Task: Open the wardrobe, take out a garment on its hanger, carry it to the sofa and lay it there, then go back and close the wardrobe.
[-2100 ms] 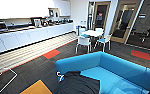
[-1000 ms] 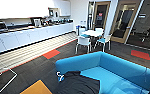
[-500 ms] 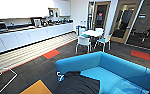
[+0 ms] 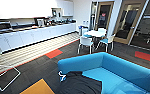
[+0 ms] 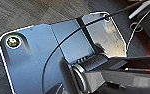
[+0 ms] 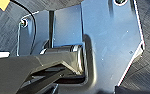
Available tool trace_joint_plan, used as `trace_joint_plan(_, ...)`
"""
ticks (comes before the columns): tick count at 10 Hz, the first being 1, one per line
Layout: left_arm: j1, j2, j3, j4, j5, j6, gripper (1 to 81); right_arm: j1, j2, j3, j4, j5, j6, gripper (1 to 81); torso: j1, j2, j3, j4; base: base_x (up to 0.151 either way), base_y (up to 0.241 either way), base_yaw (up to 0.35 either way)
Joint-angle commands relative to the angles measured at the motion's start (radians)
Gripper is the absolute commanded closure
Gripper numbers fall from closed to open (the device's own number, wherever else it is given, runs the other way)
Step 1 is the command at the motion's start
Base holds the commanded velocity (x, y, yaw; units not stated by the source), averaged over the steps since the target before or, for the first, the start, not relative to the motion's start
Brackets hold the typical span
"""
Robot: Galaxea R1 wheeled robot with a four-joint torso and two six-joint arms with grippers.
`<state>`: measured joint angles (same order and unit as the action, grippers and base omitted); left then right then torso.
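Grippers: state of both cannot be told from either wrist view; garment (image 4: 82, 83), black, lying limp on the near end of the blue sofa (image 4: 121, 72), its pale hanger (image 4: 61, 75) hook at that end's armrest; white table (image 4: 95, 33) and chairs (image 4: 86, 42) beyond the sofa.

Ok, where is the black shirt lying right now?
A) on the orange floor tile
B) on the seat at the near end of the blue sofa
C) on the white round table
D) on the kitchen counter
B: in the head view the black shirt lies spread on the seat of the blue sofa, its pale hanger by the sofa's near arm.
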<state>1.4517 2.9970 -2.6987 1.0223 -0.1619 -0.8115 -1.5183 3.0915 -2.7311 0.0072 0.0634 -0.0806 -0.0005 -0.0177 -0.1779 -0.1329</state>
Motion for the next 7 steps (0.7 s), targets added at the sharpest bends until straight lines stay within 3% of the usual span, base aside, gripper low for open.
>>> trace_joint_plan(1,-0.026,-0.001,0.003,0.008,0.028,0.005,1.0,0.037,0.002,0.001,0.007,-0.057,-0.004,1.0,0.001,0.000,0.000,0.000,0.000,0.000,0.295)
trace_joint_plan(7,-0.026,0.005,0.003,0.008,0.032,0.005,1.0,0.037,0.003,0.001,0.005,-0.059,-0.004,1.0,0.001,0.000,0.000,0.000,0.000,0.000,0.305)
